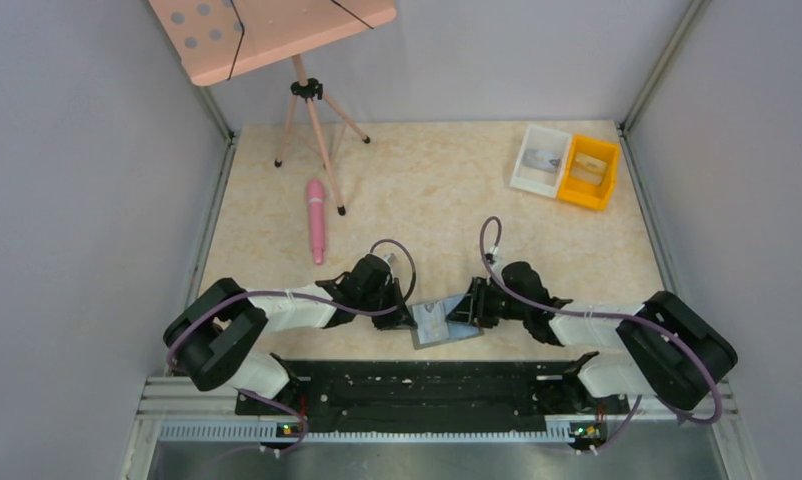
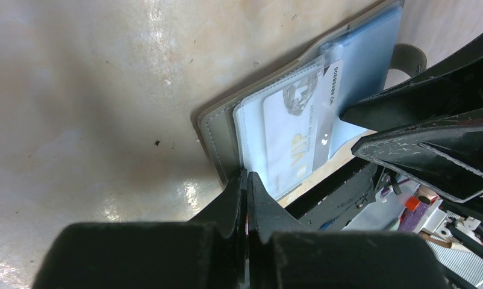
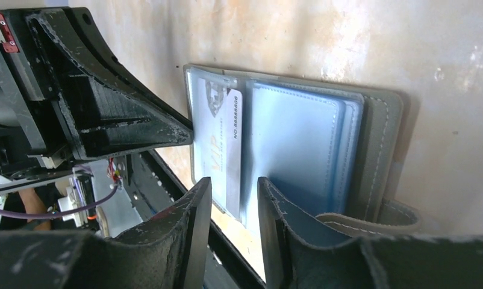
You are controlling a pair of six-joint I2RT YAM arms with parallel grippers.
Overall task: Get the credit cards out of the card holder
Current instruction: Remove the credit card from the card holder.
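Note:
The card holder (image 1: 443,326) lies open near the table's front edge, between my two grippers. It has a grey cover (image 2: 218,135) and pale blue inner panels (image 3: 296,147). A white VIP credit card (image 3: 222,141) sits in a clear sleeve on one side and also shows in the left wrist view (image 2: 296,135). My left gripper (image 2: 246,179) is shut, its tips pinching the edge of the holder by the sleeve. My right gripper (image 3: 232,191) is open, one finger on each side of the card's near end and not closed on it.
A white bin (image 1: 539,159) and a yellow bin (image 1: 589,171) stand at the back right. A pink tripod stand (image 1: 312,120) and a pink stick (image 1: 317,220) are at the back left. The black rail (image 1: 427,385) runs just in front of the holder's near edge.

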